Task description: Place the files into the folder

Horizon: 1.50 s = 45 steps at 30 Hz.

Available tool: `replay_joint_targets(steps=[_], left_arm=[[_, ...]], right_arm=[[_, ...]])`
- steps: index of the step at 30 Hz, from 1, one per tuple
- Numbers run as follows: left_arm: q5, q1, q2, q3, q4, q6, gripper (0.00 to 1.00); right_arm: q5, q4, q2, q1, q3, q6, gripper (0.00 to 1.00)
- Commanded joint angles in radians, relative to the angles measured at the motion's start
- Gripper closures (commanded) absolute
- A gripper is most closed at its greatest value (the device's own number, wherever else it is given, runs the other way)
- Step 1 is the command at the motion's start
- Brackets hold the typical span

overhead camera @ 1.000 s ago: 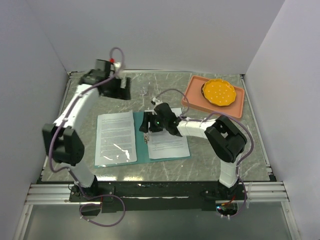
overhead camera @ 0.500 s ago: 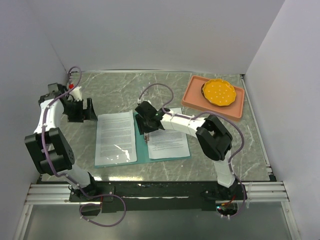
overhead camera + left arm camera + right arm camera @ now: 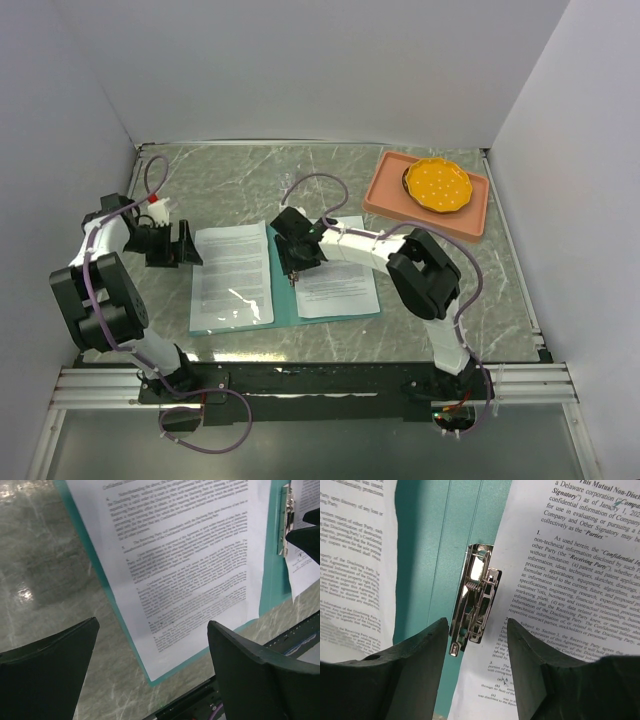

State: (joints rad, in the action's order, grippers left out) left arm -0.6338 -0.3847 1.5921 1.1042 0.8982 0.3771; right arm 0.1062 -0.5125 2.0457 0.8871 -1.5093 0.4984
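Folder (image 3: 282, 300) lies open and flat on the bench (image 3: 300, 170), left of centre and nearer the near edge. Teal inside faces up. 2 files on it, 1 per half.

Left sheet (image 3: 232, 275) covers the left half. Dense black numbered paragraphs, with glare streaks across the lower part. In the left wrist view the print is too soft to read.

Right sheet (image 3: 570, 565) is on the right half, its inner edge at the spine. Legible at the head:
- "This Mutual Non-Disc…"
- "a Delaware corporation"
- "Signatory") as of January 1, 202…"
- "collectively as the 'Parties'"

Paragraph 1 opens "As used herein, the 'Confidential In…". "Disclosing Party" and "Receiving Party" appear further down. The rest is cut off by the frame.

Clip (image 3: 475, 600) is chrome and sprung, on the teal spine strip between the 2 sheets. Its right side lies over the right sheet's inner edge. Whether it clamps the paper, I cannot tell.

Right pincer (image 3: 477, 630) is over the spine, fingers partly spread, nothing pinched. The clip's end nearest the fingers shows in the gap. Contact with the clip cannot be told.

Left pincer (image 3: 152, 625) is spread wide and empty, just beside the folder's left edge toward its far end.

Salmon tray (image 3: 470, 215) sits at the far-right corner, holding an orange dotted dish (image 3: 437, 184), well apart from the folder.
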Motion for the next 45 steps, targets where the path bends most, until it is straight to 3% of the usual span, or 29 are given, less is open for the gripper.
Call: replay_joint_targets(steps=[1, 12, 18, 24, 28, 33, 37, 45], left_arm=[[-0.032, -0.029, -0.054, -0.027, -0.065, 0.042, 0.01], [-0.03, -0.036, -0.037, -0.082, -0.15, 0.031, 0.01], [0.009, -0.037, -0.035, -0.139, -0.257, 0.032, 0.01], [-0.006, -0.037, 0.02, -0.11, -0.245, 0.055, 0.0], [-0.029, -0.04, 0.032, -0.107, -0.234, 0.062, 0.02], [-0.059, -0.065, 0.008, -0.073, -0.183, 0.109, 0.01], [-0.084, -0.108, 0.023, -0.035, -0.125, 0.155, 0.04], [-0.156, -0.137, 0.104, -0.006, -0.041, 0.209, 0.04]], right_arm=[[0.006, -0.029, 0.036, 0.009, -0.037, 0.031, 0.42], [0.055, -0.086, 0.064, 0.026, -0.095, 0.057, 0.46], [0.061, -0.136, 0.108, 0.044, -0.163, 0.086, 0.52], [0.075, -0.187, 0.139, 0.055, -0.203, 0.107, 0.54], [0.073, -0.192, 0.154, 0.056, -0.189, 0.127, 0.64], [0.055, -0.123, 0.124, 0.041, -0.071, 0.172, 0.78], [-0.025, 0.005, 0.071, 0.004, 0.133, 0.255, 0.84], [-0.154, 0.199, 0.028, -0.056, 0.333, 0.339, 0.88]])
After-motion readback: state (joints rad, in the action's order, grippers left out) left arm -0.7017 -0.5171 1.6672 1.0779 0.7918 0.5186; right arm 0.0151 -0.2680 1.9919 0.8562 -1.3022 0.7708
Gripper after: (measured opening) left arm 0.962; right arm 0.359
